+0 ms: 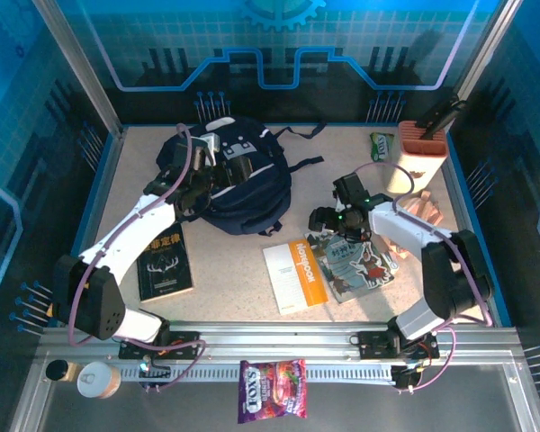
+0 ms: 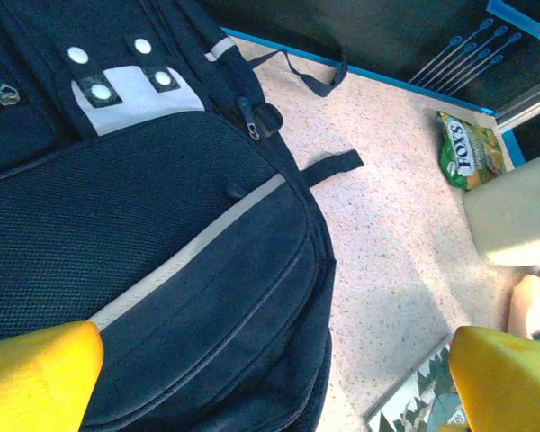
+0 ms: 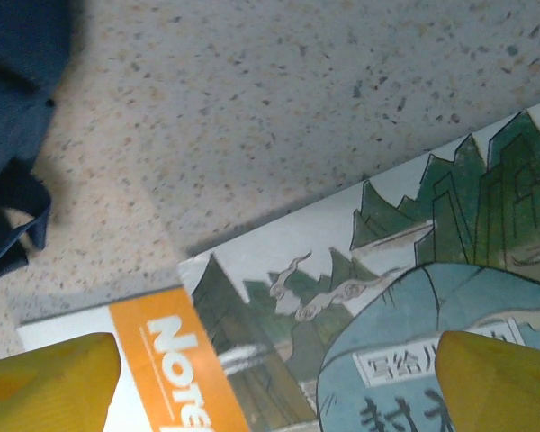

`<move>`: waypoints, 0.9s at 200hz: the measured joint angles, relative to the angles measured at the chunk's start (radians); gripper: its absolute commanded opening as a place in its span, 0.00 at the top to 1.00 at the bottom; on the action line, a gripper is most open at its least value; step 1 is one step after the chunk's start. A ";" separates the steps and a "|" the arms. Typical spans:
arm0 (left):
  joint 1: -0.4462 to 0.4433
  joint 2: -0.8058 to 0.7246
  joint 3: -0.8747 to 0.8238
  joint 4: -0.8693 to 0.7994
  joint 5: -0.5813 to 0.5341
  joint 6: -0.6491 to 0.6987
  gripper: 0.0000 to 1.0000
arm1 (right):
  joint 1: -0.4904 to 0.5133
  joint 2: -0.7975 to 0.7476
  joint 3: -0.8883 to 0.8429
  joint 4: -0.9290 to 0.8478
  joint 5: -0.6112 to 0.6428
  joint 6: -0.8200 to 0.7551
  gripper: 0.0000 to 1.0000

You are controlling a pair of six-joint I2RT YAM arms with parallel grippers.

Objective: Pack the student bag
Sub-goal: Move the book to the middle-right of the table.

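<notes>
The student bag (image 1: 252, 202), dark navy with pale grey patches, lies at the back left of the table. My left gripper (image 1: 220, 171) hovers over its upper part. In the left wrist view this gripper (image 2: 274, 382) is open, its yellow fingertips (image 2: 36, 369) spread wide above the bag's front pocket (image 2: 162, 216). My right gripper (image 1: 328, 223) is open too. In the right wrist view it (image 3: 274, 387) hangs over an illustrated book (image 3: 405, 297) and an orange notebook (image 3: 175, 360), with nothing between its fingers. A corner of the bag (image 3: 18, 54) shows at top left.
The orange notebook (image 1: 297, 274) lies beside the illustrated book (image 1: 364, 261) at centre front. A black book (image 1: 165, 263) lies under the left arm. A green candy packet (image 1: 381, 144) and a tan box (image 1: 420, 157) stand at the back right. A purple candy packet (image 1: 272, 403) rests on the front rail.
</notes>
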 measured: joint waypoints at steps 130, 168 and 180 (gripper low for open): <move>-0.046 0.200 0.079 0.038 0.243 -0.129 0.01 | -0.051 0.256 0.164 0.097 0.042 0.207 0.11; -0.158 0.291 0.121 0.056 0.283 -0.227 0.01 | -0.082 0.357 0.305 0.099 0.072 0.206 0.12; -0.196 0.316 0.131 0.057 0.283 -0.256 0.02 | -0.094 0.366 0.325 0.094 0.071 0.185 0.12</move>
